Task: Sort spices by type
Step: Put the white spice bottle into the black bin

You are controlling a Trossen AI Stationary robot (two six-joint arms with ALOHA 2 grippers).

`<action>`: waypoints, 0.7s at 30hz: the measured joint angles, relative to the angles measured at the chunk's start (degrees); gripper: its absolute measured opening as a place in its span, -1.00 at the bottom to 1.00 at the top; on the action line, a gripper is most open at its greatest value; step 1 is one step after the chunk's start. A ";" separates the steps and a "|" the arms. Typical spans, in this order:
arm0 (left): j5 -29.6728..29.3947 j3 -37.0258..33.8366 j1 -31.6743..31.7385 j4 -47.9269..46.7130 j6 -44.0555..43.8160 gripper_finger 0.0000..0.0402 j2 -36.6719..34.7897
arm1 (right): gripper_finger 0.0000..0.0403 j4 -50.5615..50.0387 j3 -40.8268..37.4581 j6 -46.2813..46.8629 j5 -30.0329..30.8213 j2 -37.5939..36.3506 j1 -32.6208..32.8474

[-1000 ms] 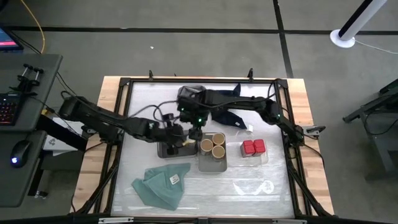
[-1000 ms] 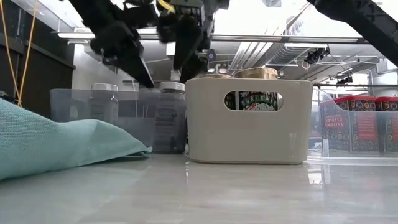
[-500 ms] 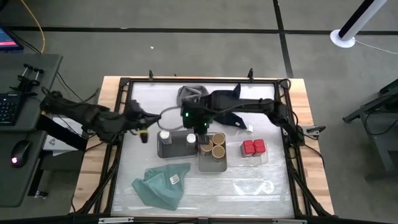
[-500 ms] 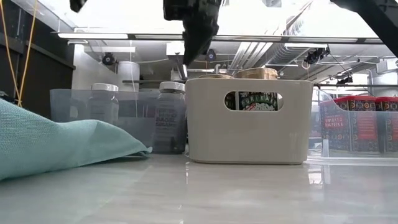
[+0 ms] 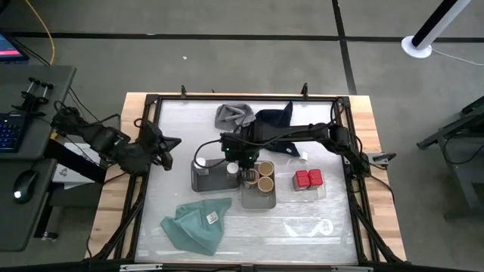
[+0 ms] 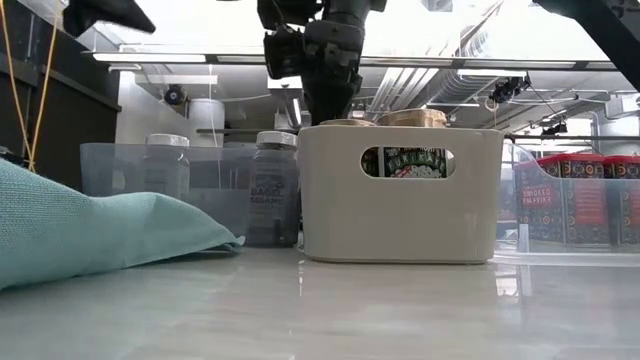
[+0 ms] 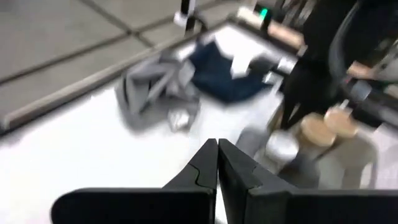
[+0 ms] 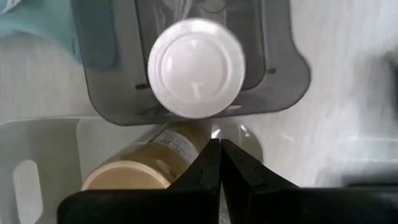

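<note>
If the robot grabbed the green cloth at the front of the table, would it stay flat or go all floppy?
Probably floppy. The teal cloth already lies crumpled in soft folds, so it would likely droop and hang from wherever it is pinched. It looks thin, so it is probably light. Pushed, it would more likely bunch up than slide as one piece.

Hidden under the right arm [image 5: 302, 134] in the high view at 9 o'clock of the tan-topped jars [image 5: 265, 175]: the third one [image 8: 127, 176], cut off by the right wrist view's edge.
</note>
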 joint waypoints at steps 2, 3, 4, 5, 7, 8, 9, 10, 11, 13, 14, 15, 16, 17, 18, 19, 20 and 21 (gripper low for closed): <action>2.72 -0.03 -0.07 -3.41 -3.44 -1.00 1.20 | -1.00 0.00 -0.37 0.05 -0.54 0.00 0.28; 3.99 -0.04 -0.07 -4.83 -4.44 -1.00 1.88 | -1.00 0.49 -0.37 -0.10 -0.55 0.00 0.40; 5.07 -0.04 -0.07 -5.82 -5.16 -1.00 2.60 | -1.00 1.30 -0.37 -0.19 -0.57 0.00 0.56; 5.86 -0.04 -0.07 -6.37 -5.47 -1.00 3.34 | -1.00 2.45 -0.37 -0.17 -0.56 0.00 0.69; 7.48 -0.04 -0.07 -7.30 -6.16 -1.00 5.00 | -1.00 3.81 -0.37 0.30 -1.03 0.00 0.88; 8.44 -0.04 -0.07 -7.75 -6.54 -1.00 5.89 | -1.00 3.80 -0.37 0.70 -1.69 0.00 0.97; 9.43 -0.04 -0.07 -8.08 -6.88 -1.00 6.71 | -1.00 3.70 -0.37 0.90 -2.28 0.05 1.03; 10.61 -0.04 -0.07 -8.28 -6.90 -1.00 7.58 | -1.00 3.70 -0.37 0.96 -2.50 0.38 1.13; 11.91 -0.07 -0.07 -8.46 -6.88 -1.00 8.57 | -1.00 3.71 -0.37 0.97 -2.62 0.56 1.28; 14.39 -0.37 -0.09 -8.84 -6.50 -1.00 10.40 | -1.00 3.91 -0.44 0.96 -2.62 1.07 1.54; 15.47 -0.56 -0.11 -9.01 -6.41 -1.00 11.40 | -1.00 4.57 -0.44 0.99 -2.71 1.27 1.66; 16.69 -1.02 -0.13 -8.69 -6.42 -1.00 12.13 | -1.00 5.40 -0.44 1.05 -2.88 1.27 1.79; 18.13 -1.64 -0.31 -8.60 -6.54 -1.00 12.86 | -1.00 5.70 -0.44 1.03 -2.95 1.27 1.84; 19.38 -2.51 -0.62 -8.36 -6.85 -1.00 13.50 | -1.00 5.76 -0.44 1.01 -2.98 1.27 2.00; 20.56 -3.61 -1.02 -7.59 -6.95 -1.00 14.03 | -1.00 6.10 -0.44 1.01 -2.97 1.35 2.10; 21.57 -4.91 -1.60 -6.63 -7.43 -1.00 14.61 | -1.00 6.79 -0.44 1.01 -2.99 1.54 2.16; 22.16 -6.40 -2.20 -5.69 -8.19 -1.00 15.11 | -1.00 7.16 -0.44 1.01 -2.98 1.65 2.19; 22.33 -8.05 -2.88 -4.37 -9.15 -1.00 15.55 | -1.00 7.49 -0.44 1.01 -2.97 1.76 2.19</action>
